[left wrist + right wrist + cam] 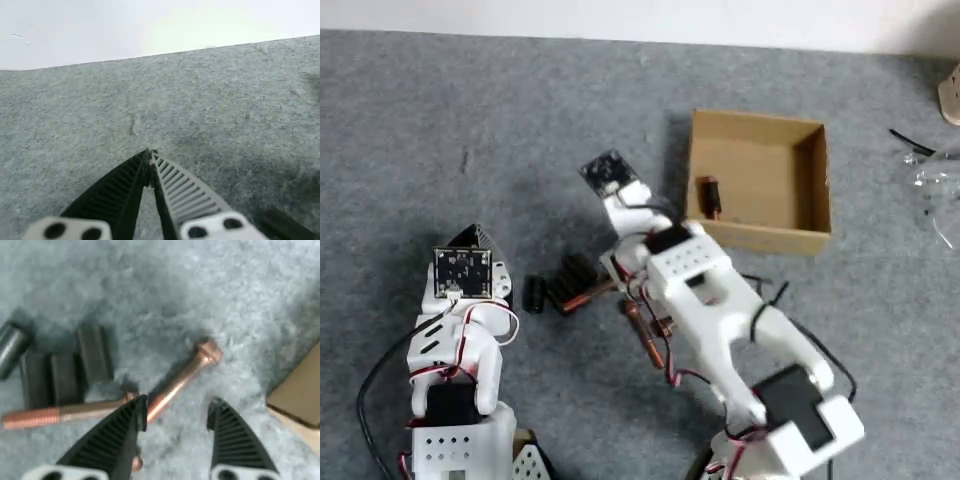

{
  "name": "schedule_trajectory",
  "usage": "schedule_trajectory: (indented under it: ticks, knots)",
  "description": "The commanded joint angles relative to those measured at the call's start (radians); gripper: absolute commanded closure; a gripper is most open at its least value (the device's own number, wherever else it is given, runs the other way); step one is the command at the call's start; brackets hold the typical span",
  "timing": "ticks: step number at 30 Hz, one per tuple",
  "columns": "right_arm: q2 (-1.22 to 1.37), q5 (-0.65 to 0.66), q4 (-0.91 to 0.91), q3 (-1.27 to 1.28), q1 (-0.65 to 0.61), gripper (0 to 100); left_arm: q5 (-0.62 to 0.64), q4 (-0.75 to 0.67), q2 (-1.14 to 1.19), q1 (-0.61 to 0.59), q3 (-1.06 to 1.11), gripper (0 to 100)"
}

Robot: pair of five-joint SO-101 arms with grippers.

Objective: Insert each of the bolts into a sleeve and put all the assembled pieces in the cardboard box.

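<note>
Hex-head bolt [185,377]: loose on the grey counter [240,285], lying slantwise with its head toward the cardboard box [300,400]. Its shaft end runs under the tip of one finger of the right gripper [177,410]. Cannot tell whether that finger touches it.

Right gripper: released, jaws spread wide to either side of the bolt's shaft, grasping nothing.

Second bolt [55,415]: flat on the counter, threaded end pointing away from the hex-head bolt, head close to that bolt's shaft.

Sleeves [65,372]: a dark row side by side, just beside the second bolt. One round sleeve [12,345] lies off the end of the row.

The high view adds the open top of the box. One piece [708,195], dark with a copper end, lies inside near the wall that faces the sleeves. A further bolt [645,335] lies alongside the right arm; cannot match it to either bolt in the right wrist view. Here the round sleeve sits between the left arm and the sleeve row.

Left gripper [150,156]: clenched, tips meeting, holding nothing, over bare counter. The high view places it well apart from the box.
</note>
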Motion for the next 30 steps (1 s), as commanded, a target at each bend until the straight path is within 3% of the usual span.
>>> schedule_trajectory:
  ticks: [1, 30]
  knots:
    - [0.067, -0.044, 0.013, -0.102, 0.013, 81.8, 0.008, -0.025, 0.004, 0.002, 0.022, 99]
    - [0.277, -0.049, -0.008, -0.136, 0.081, 81.8, 0.005, -0.023, 0.004, 0.024, 0.022, 99]
